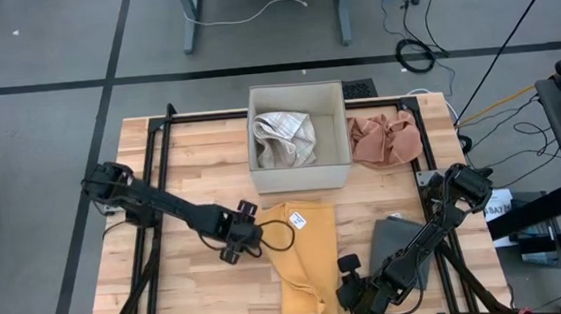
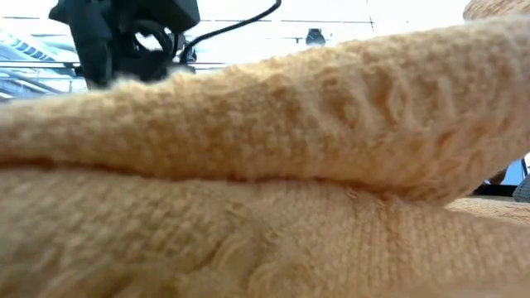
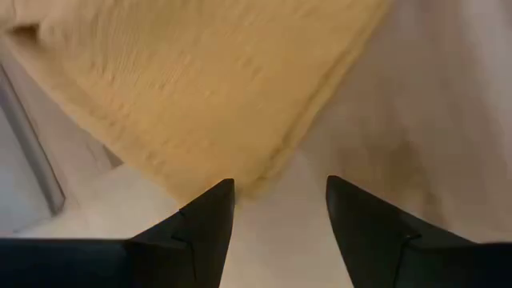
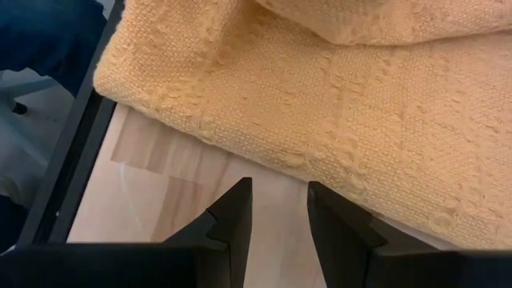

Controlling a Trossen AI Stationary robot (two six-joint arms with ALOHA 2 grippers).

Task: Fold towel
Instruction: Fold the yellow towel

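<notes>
The left gripper (image 1: 239, 238) hovers spread and empty just beside the yellow towel's (image 1: 304, 260) left edge. The towel lies partly folded near the table's (image 1: 190, 159) front edge. At its front right corner, the right gripper (image 1: 351, 294) stands narrowly parted, empty. Grabbing one layer only could undo the fold.

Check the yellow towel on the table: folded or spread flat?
Folded, at least partly. The yellow towel lies as a narrow strip, and the right wrist view shows one layer lapped over another. Neatness of the fold cannot be told.
</notes>
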